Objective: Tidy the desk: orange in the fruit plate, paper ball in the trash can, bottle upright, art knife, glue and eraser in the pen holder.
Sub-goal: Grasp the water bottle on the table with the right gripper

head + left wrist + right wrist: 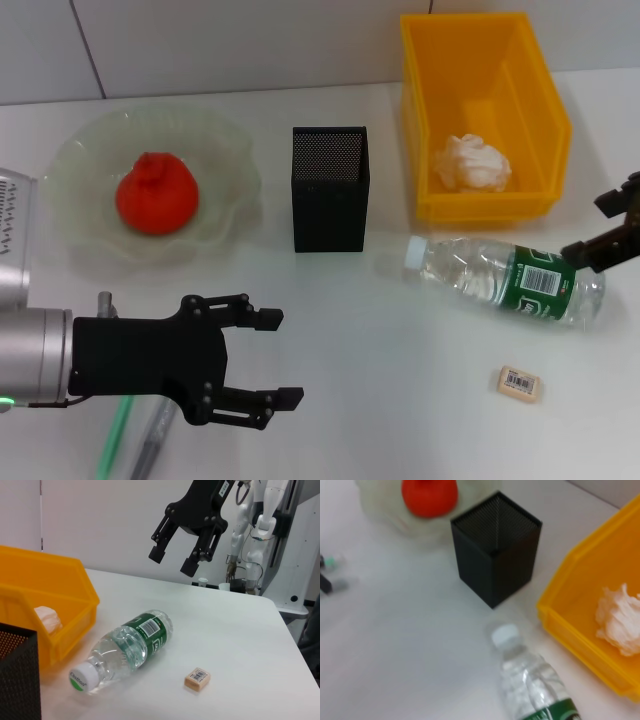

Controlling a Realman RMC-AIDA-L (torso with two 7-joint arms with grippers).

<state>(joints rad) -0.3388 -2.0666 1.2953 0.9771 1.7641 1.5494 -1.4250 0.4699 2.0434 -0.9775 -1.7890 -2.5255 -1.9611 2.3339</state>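
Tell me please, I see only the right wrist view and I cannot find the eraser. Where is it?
Observer: The eraser lies flat on the table, on the robot's side of the bottle and not touching it.
Operator: Does the right gripper hold something?
Observer: No. The right gripper is open and empty. It hovers above the table by the bottle's base end, not touching the bottle.
Operator: And the left one?
Observer: The left gripper is open and empty too, on the robot's side of the pen holder.
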